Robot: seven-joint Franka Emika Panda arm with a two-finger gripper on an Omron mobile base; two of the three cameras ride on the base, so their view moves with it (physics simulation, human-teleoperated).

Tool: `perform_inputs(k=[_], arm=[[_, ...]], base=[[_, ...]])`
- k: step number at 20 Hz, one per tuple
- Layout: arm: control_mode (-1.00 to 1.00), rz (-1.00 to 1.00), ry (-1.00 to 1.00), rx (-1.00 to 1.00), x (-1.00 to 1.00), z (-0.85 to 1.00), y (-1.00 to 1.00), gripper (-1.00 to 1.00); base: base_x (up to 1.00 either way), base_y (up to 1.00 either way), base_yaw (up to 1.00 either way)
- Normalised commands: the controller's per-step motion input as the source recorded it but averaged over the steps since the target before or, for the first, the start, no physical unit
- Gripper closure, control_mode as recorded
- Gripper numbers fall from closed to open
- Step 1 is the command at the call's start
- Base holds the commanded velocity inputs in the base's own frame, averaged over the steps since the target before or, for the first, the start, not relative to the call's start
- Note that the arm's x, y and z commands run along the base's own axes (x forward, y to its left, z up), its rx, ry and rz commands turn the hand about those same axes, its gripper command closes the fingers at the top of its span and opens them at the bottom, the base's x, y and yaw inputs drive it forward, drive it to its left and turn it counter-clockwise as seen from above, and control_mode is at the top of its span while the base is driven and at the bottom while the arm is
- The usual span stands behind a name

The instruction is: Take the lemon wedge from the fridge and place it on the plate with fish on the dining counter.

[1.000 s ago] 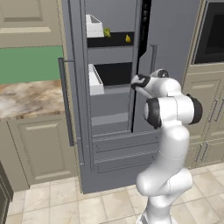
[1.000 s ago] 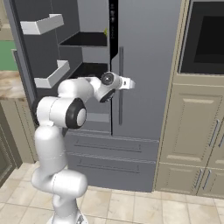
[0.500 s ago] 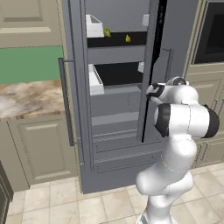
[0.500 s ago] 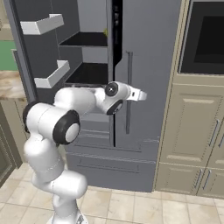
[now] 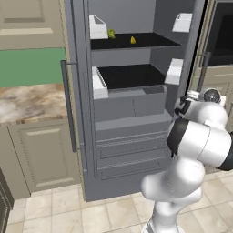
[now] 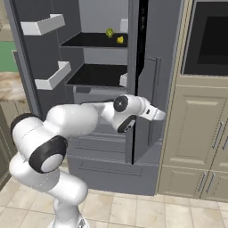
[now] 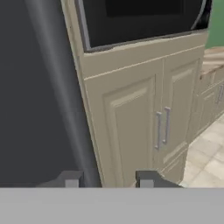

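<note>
Our end effector [image 7: 107, 179] shows in the right base view; in the hand view its tips stand a little apart, with the edge of the fridge [image 5: 123, 136] door between them. The lemon wedge [image 5: 133, 40] lies on the upper shelf [image 5: 150, 43], near its front edge.

A home kitchen, computer-rendered, is showing here. A tall grey fridge [image 5: 132, 118] is standing with its door swung open, dark shelves and white door bins showing inside, long bar handles running down the front. Beige panelled cabinets [image 7: 144, 127] are lining the wall beside it, with a dark built-in oven [image 6: 207, 40] sitting above them. A mottled brown marble worktop [image 5: 29, 102] is stretching away at one side over more beige cabinet fronts. Pale square floor tiles [image 5: 68, 209] are covering the ground.
</note>
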Motion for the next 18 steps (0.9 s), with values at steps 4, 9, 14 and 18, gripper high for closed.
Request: perform_inputs(k=[4, 9, 14, 18], arm=[[-1.0, -0.3, -0.08, 0.19, -1.0, 1.0, 0.34, -1.0], [-1.0, -0.28, -0.06, 0.14, -1.0, 0.97, 0.93, -1.0], [-1.0, -0.18, -0.04, 0.09, -1.0, 0.79, 1.0, -1.0], [-1.0, -0.24, -0.03, 0.0, -0.42, 0.69, 1.0, -1.0]], base=[[0.0, 0.0, 0.0], [0.0, 0.0, 0.0], [0.0, 0.0, 0.0], [0.0, 0.0, 0.0]])
